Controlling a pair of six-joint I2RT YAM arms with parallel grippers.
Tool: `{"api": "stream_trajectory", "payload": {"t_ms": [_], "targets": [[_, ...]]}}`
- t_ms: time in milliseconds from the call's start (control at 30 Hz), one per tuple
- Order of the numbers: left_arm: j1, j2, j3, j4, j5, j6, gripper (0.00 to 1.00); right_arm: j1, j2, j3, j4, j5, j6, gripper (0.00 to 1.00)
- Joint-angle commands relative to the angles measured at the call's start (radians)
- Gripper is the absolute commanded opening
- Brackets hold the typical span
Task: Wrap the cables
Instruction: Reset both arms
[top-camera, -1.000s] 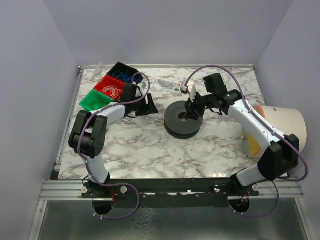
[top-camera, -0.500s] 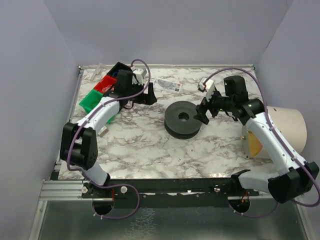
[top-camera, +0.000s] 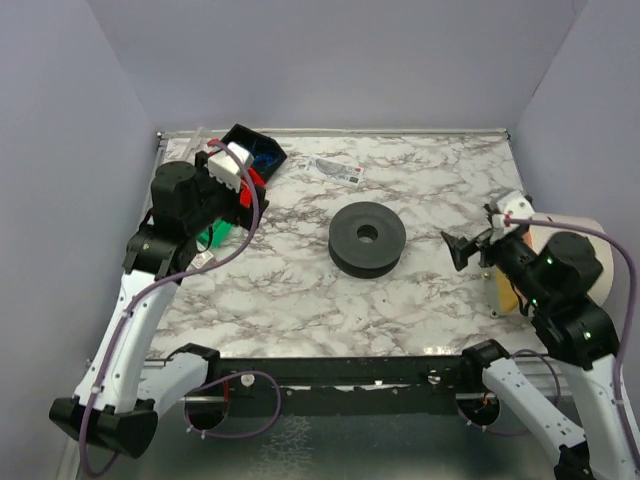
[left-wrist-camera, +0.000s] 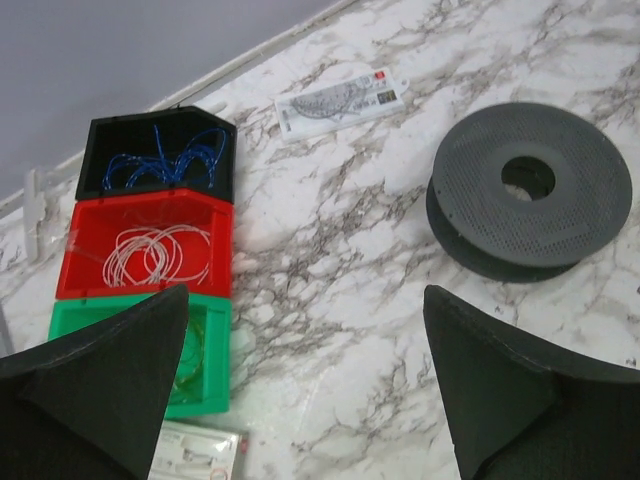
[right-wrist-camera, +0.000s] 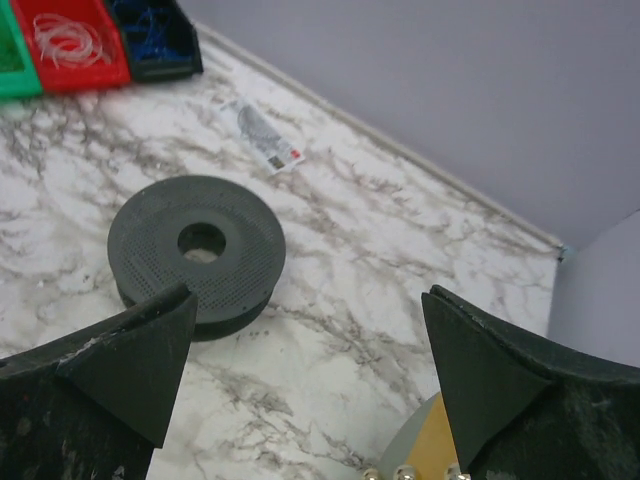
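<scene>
A black spool lies flat near the middle of the marbled surface with its centre hole facing up and neither arm touching it. The left gripper hangs wide open with nothing between its jaws, raised over the left part of the surface near a row of three bins: a black bin holding blue wire, a red bin holding white wire loops, and a green bin. The right gripper is also spread wide and empty, well apart from the spool on its left, near a pale cone-shaped object at the right edge. A small printed card lies flat beyond the spool
</scene>
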Motion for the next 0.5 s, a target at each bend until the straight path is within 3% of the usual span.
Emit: {"api": "stream_trajectory", "payload": {"t_ms": [0,100,267,467], "targets": [[0.022,-0.139,-0.101,-0.163,0.012,0.142,0.99,-0.008,-0.149,-0.039,-0.010,0.097,-0.015,1.00],[0.023,-0.222,-0.165,-0.231,0.064,0.210,0.99,-0.029,-0.228,-0.065,-0.038,0.062,-0.023,1.00],[0.033,-0.305,-0.234,-0.224,0.076,0.172,0.99,-0.052,-0.244,-0.069,-0.071,-0.024,-0.013,1.00],[0.056,-0.316,-0.218,-0.189,0.034,0.093,0.99,-0.062,-0.215,-0.066,-0.023,0.012,0.021,1.00]]}}
